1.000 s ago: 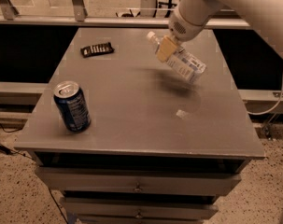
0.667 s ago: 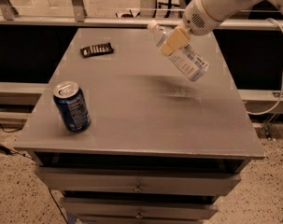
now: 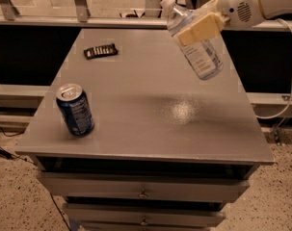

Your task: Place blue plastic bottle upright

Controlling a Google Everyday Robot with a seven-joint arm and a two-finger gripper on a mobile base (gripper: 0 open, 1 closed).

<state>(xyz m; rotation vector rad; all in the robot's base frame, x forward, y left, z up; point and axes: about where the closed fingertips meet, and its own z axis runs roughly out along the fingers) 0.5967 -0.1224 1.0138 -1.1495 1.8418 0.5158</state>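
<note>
The can stands upright on the table near its front left corner; a flat object, perhaps a packet, lies toward the rear left; drawers sit beneath the front edge; above the rear right part, clear of the surface, the gripper reaches in from the right and clasps the blue plastic bottle, tilted, cap up and leftward; a cable hangs right of the table.

A single camera sits high at the table's front edge and looks down toward the back. The gripper, clamping the blue plastic bottle, is at one o'clock.
</note>
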